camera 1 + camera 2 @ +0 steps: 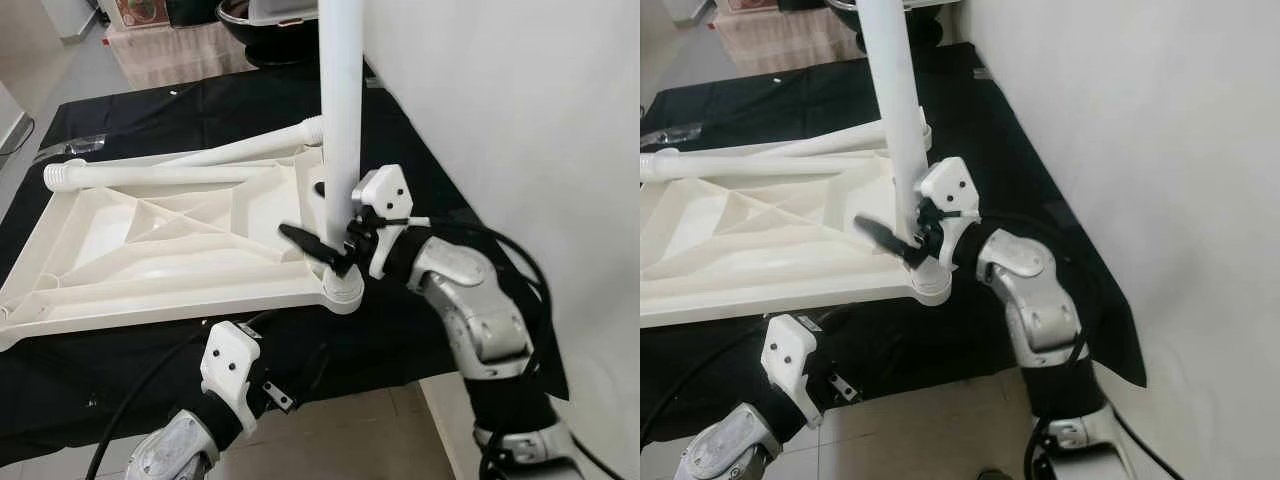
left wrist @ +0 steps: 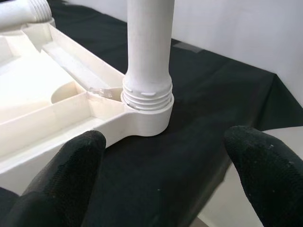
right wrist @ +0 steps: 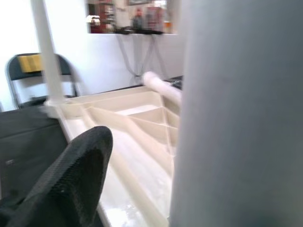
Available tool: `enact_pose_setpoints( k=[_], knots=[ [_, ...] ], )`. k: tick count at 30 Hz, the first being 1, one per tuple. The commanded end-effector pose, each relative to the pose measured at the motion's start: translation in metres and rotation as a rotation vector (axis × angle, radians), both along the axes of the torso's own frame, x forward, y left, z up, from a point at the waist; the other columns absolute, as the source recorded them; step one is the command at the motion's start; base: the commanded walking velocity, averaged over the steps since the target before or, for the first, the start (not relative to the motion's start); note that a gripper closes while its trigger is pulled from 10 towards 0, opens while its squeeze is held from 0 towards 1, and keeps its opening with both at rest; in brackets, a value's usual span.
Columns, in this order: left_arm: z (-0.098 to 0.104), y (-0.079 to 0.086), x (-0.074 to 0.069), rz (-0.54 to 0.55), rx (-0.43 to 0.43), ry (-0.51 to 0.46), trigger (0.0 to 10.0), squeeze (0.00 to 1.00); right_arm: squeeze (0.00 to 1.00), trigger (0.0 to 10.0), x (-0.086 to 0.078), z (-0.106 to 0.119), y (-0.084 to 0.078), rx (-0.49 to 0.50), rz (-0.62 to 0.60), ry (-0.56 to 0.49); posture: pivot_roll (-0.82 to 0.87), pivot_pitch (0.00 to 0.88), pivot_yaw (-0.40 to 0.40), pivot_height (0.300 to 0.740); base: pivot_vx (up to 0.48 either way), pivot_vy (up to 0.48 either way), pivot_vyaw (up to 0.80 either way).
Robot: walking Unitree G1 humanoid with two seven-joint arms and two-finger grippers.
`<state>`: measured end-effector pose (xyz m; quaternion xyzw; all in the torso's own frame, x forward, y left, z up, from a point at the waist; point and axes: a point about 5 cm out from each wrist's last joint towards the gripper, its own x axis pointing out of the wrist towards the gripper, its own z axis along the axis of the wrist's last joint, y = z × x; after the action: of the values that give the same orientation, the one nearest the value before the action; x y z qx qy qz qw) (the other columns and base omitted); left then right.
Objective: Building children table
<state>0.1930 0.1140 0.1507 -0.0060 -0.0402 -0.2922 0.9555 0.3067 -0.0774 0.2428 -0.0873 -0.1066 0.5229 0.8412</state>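
Observation:
The white plastic table top [image 1: 150,240] lies upside down on a black cloth. One white leg [image 1: 340,120] stands upright in the near right corner socket [image 1: 342,290], its thread partly showing [image 2: 147,97]. Two more legs [image 1: 150,172] lie along the far edge. My right gripper [image 1: 335,250] is at the base of the upright leg, one black finger [image 1: 305,240] passing in front of it with a gap to it; it is open. Below the near edge my left gripper [image 2: 161,189] is open, facing the socket from a short distance.
A white wall [image 1: 520,100] stands close on the right. The black cloth [image 1: 200,110] ends near my body over a tiled floor [image 1: 350,430]. Furniture and a dark bowl [image 1: 270,30] stand behind the table. A folding chair [image 3: 28,71] stands beyond the table top.

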Motion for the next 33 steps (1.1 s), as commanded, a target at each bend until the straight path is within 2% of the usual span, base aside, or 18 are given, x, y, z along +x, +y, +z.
enact_pose_setpoints(
  k=[1,2,5,12,13,14,15,23,29,33],
  knots=[
    [0.000,0.001,-0.002,-0.004,-0.003,0.009,10.0,0.00,0.00,10.0,-0.006,-0.001,0.014,-0.018,0.141,0.007,-0.02,0.189,0.059,0.740,0.000,0.000,0.00],
    [0.000,0.001,-0.003,-0.005,-0.003,0.012,10.0,0.00,0.00,10.0,-0.002,0.001,0.012,-0.021,0.193,0.026,-0.01,0.198,0.058,0.740,0.000,0.000,0.00],
    [0.001,0.000,-0.005,-0.005,-0.003,0.014,10.0,0.00,0.00,10.0,0.006,0.006,0.009,0.011,0.242,0.063,-0.01,0.202,0.057,0.740,0.000,0.000,0.00],
    [0.001,0.000,-0.009,-0.006,-0.003,0.018,10.0,0.00,0.00,10.0,0.011,0.010,0.006,0.009,0.318,0.077,0.00,0.212,0.057,0.740,0.000,0.000,0.00],
    [0.001,0.000,-0.009,-0.007,-0.003,0.020,10.0,0.00,0.00,9.5,0.011,0.010,0.006,0.007,0.337,0.081,0.00,0.212,0.057,0.740,0.000,0.000,0.00],
    [0.001,0.000,-0.009,-0.007,-0.003,0.020,10.0,0.00,0.00,9.5,0.011,0.010,0.006,0.007,0.337,0.081,0.00,0.212,0.057,0.740,0.000,0.000,0.00],
    [0.001,-0.001,-0.010,-0.010,-0.004,0.023,10.0,0.00,0.00,0.0,0.011,0.009,0.005,-0.001,0.379,0.093,0.00,0.215,0.056,0.740,0.000,0.000,0.00],
    [0.000,-0.001,-0.010,-0.010,-0.005,0.026,10.0,0.00,0.00,0.0,0.014,0.009,0.003,-0.007,0.404,0.097,-0.01,0.214,0.055,0.740,0.000,0.000,0.00],
    [0.000,-0.001,-0.009,-0.009,-0.006,0.026,10.0,0.00,0.00,0.0,0.016,0.007,-0.002,0.024,0.267,0.061,-0.01,0.209,0.052,0.740,0.000,0.000,0.00],
    [0.000,-0.001,-0.008,-0.008,-0.007,0.023,10.0,0.00,0.00,0.0,0.002,-0.006,-0.001,0.019,0.149,0.070,-0.02,0.208,0.047,0.740,0.000,0.000,0.00]
  ],
)
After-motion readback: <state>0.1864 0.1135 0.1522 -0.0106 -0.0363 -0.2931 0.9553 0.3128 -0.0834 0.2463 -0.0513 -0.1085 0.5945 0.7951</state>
